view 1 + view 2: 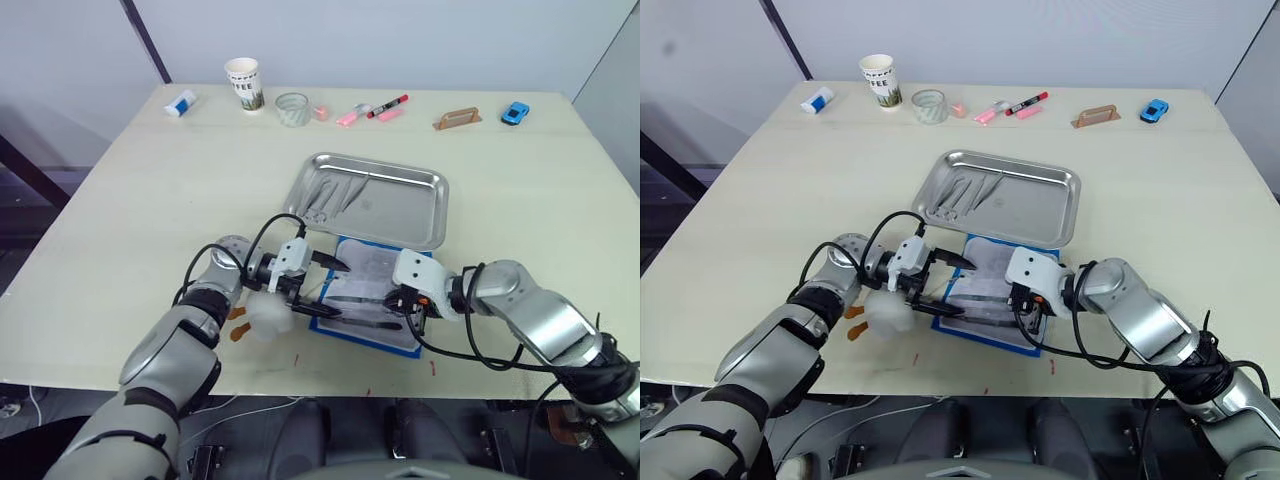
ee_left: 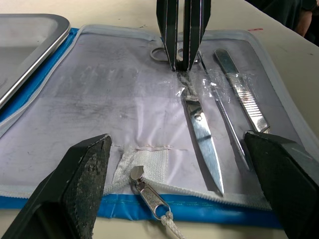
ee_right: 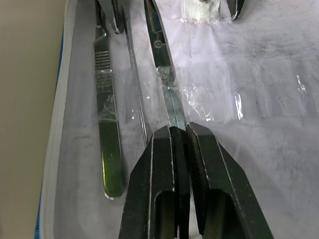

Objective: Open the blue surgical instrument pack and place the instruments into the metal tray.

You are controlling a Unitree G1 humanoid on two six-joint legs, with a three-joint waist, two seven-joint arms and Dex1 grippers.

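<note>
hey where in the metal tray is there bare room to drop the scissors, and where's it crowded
The tray's right half is bare, from mid-floor to its right rim. Its left end is crowded with instruments already laid there. The pack holds the scissors, pinched by the right gripper, plus two more tools beside them.

Arm shells: smooth silver-grey metallic casings, rounded and tapering toward the wrists, with black joint sections between them.
Wrist blocks: small white boxy housings sat just behind each gripper.
Cables: thin black wires looped loosely from the forearms to the wrist housings on both arms.
Left gripper (image 1: 322,288): two long black fingers (image 2: 75,184), wedge-shaped, their inner faces coated with a coarse, gritty black texture.
Right gripper (image 3: 180,133): two black fingers (image 3: 152,184) with flat, straight-edged sides and rectangular hollows moulded into their bases.
On the table by the left arm: a pale rounded object lay under the wrist, with small orange tabs beside it.
</note>
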